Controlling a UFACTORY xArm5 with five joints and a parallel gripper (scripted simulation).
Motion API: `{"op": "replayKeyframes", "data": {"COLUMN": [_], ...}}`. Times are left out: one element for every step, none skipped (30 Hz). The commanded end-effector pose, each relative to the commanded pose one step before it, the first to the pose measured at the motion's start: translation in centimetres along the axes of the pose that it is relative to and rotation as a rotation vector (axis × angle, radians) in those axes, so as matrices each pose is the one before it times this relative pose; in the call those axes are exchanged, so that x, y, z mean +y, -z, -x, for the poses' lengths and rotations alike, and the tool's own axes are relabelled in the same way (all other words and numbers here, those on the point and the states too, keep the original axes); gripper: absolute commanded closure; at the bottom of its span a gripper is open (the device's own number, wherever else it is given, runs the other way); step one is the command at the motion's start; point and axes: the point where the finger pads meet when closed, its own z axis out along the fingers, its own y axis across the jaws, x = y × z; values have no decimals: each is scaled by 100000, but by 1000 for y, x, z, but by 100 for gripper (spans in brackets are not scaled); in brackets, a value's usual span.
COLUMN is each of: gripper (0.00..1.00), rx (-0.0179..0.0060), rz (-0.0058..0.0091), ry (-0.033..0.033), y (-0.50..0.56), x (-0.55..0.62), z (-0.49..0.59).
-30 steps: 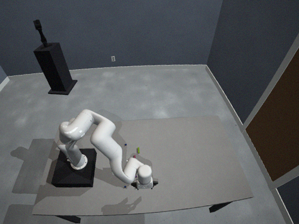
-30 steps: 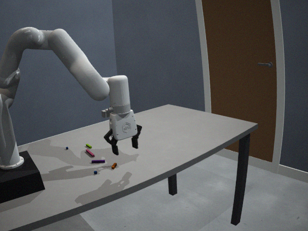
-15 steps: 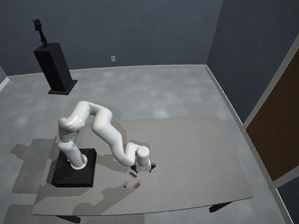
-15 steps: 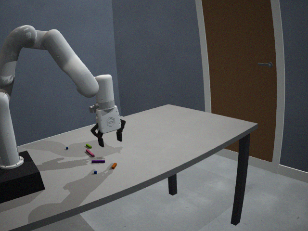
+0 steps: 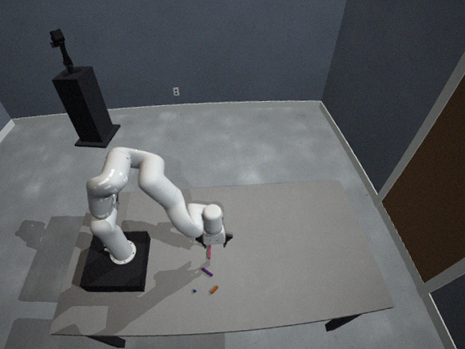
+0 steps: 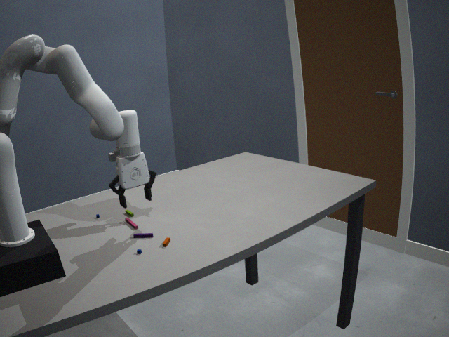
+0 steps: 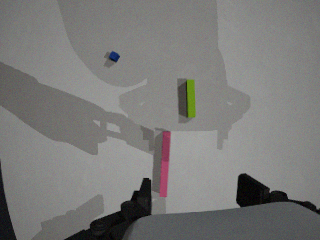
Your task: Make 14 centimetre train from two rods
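With its fingers spread wide and holding nothing, the tool [image 5: 216, 245] [image 6: 135, 203] [image 7: 195, 191] hovers above the tabletop [image 5: 295, 242] [image 6: 231, 203] [image 7: 280, 140] near the pink rod [image 5: 208, 251] [image 6: 131, 222] [image 7: 165, 164].

Pink rod [image 7: 164, 165], lime rod [image 7: 191, 99], blue cube [image 7: 114, 56], shadows

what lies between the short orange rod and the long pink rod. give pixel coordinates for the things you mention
The purple rod [image 5: 206, 271] [image 6: 143, 235] lies between them, seen in the top and exterior views.

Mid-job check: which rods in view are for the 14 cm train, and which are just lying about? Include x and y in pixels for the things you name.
For the train:
- pink rod [image 5: 208, 252] [image 6: 131, 222] [image 7: 165, 165] (9)
- lime rod [image 6: 129, 213] [image 7: 191, 98] (5)

Just lying about:
- purple rod [image 5: 206, 271] [image 6: 143, 235]
- orange rod [image 5: 213, 289] [image 6: 166, 241]
- blue rod nearer the orange one [image 5: 194, 290] [image 6: 139, 251]
- blue rod nearer the lime one [image 6: 97, 215] [image 7: 114, 56]
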Motion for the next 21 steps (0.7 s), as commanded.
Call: {"op": "replayKeyframes", "data": {"gripper": [0, 0, 0, 0, 0, 0, 0, 0, 0, 0, 0, 0, 0, 0, 0, 0, 0, 0, 0, 0, 0], "rx": [249, 40, 40, 40, 41, 0, 0, 81, 47, 19, 3, 0, 0, 0, 0, 0, 0, 0, 0, 0, 0], "rz": [815, 1, 0, -1, -2, 0, 0, -6, -5, -2, 0, 0, 0, 0, 0, 0, 0, 0, 0, 0, 0], "ry": [-267, 1, 1, 1, 1, 0, 0, 1, 1, 0, 0, 0, 0, 0, 0, 0, 0, 0, 0, 0, 0], "y": [208, -7, -8, -9, -10, 0, 0, -21, -14, -6, -1, 0, 0, 0, 0, 0, 0, 0, 0, 0, 0], "x": [-1657, -419, -433, -447, -461, 0, 0, -946, -572, -239, -38, 0, 0, 0, 0, 0, 0, 0, 0, 0, 0], "z": [-3801, -687, -676, -667, -656, 0, 0, -1259, -709, -286, -45, 0, 0, 0, 0, 0, 0, 0, 0, 0, 0]}}
